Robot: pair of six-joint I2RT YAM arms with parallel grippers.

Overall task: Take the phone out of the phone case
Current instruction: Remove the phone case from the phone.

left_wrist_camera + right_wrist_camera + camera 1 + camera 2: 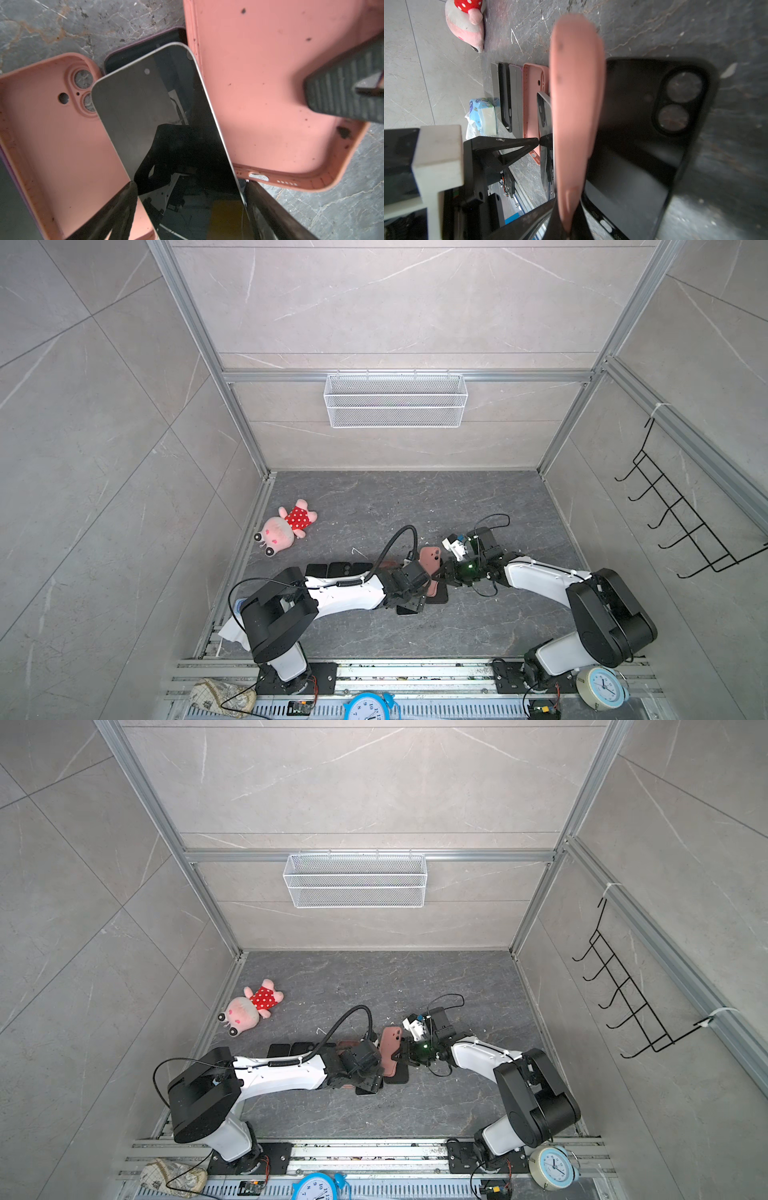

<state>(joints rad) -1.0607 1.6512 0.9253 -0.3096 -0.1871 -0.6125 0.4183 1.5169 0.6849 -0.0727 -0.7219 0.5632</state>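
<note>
Right gripper [568,224] pinched on pink phone case [575,93], left gripper [190,182] wide beside phone [155,104] edges, hold unclear, numerals 10, 11, 12 readable on blue clock [318,1187], bottom edge.

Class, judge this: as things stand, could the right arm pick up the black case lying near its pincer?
Probably not yet. The right pincer is shut on the raised pink case, so its jaws are occupied. Nothing else seems to cover the black case.
</note>
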